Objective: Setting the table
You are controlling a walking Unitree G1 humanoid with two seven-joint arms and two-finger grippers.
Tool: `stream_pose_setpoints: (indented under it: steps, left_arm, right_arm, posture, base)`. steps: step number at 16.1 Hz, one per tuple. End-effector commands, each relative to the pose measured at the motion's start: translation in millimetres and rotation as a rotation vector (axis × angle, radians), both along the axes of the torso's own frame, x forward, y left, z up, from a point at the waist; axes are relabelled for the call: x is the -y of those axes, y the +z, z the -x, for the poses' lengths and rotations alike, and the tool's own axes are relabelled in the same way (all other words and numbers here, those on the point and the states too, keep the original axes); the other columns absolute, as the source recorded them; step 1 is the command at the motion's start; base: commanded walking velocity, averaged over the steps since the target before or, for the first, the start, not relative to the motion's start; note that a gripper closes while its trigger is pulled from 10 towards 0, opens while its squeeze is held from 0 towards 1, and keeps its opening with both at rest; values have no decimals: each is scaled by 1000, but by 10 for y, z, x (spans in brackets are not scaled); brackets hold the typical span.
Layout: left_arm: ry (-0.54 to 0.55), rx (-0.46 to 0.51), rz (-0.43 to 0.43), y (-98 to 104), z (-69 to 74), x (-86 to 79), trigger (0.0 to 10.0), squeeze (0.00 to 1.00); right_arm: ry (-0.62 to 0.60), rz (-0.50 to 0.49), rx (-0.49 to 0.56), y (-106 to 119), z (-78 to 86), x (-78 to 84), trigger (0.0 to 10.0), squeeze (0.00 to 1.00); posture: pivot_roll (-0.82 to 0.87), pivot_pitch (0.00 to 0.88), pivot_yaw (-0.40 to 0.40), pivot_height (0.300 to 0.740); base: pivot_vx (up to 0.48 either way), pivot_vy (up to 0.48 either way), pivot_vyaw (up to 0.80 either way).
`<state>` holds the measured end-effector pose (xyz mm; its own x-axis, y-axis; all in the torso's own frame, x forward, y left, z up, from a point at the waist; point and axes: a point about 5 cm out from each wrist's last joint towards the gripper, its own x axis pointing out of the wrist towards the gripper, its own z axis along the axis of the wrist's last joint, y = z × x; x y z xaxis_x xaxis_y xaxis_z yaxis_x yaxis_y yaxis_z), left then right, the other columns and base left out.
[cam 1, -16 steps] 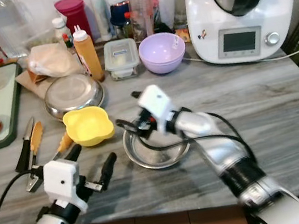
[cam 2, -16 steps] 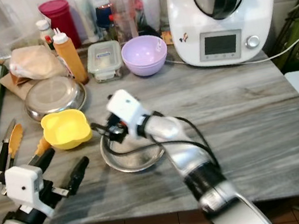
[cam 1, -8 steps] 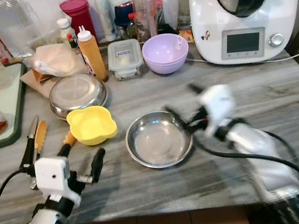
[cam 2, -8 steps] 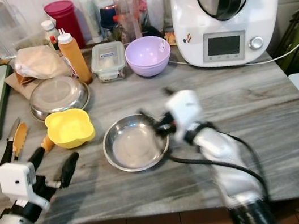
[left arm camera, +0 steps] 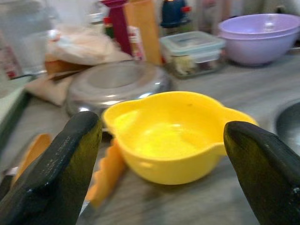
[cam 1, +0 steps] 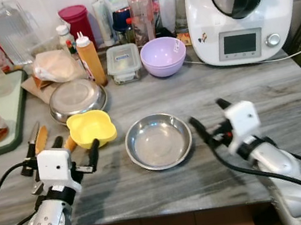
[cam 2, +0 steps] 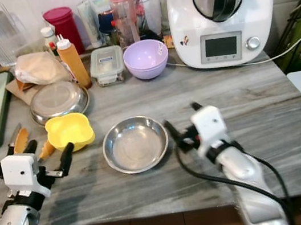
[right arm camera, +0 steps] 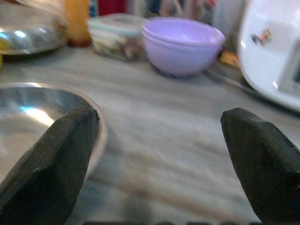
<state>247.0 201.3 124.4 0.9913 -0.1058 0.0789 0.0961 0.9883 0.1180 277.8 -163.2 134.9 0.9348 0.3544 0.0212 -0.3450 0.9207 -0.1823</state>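
Gleaming round steel bowl (cam 1: 158, 142), veined grey marble counter (cam 1: 284, 84)

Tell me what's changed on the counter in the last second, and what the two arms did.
The right gripper drew back from over the steel bowl to its right side, open and empty, clear of the rim. The left gripper moved forward, open, toward the yellow bowl. The steel bowl, yellow bowl, purple bowl and the rest of the counter's things stayed where they were; nothing was picked up.

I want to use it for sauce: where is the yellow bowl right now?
The yellow bowl sits on the robot's left of the counter, between the left gripper and the steel plate.
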Motion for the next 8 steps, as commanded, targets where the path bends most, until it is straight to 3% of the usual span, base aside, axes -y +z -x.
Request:
stream_pose_setpoints:
  steps: [1, 6, 8]
  left_arm:
    - [52, -1, 1, -24, 14, 6, 10000, 0]
    - [133, -33, 93, -178, 180, 258, 10000, 0]
    - [121, -34, 37, -196, 193, 199, 10000, 0]
  right_arm:
    - [-27, -4, 10, 47, 17, 76, 10000, 0]
    - [-127, -28, 9, 22, 69, 110, 10000, 0]
    - [-131, -32, 12, 7, 66, 21, 10000, 0]
  posture:
    - [-158, 76, 89, 740]
    - [-174, 97, 91, 740]
    - [-173, 102, 72, 740]
  base:
    - [0, 0, 0]
    - [0, 0, 0]
    - [0, 0, 0]
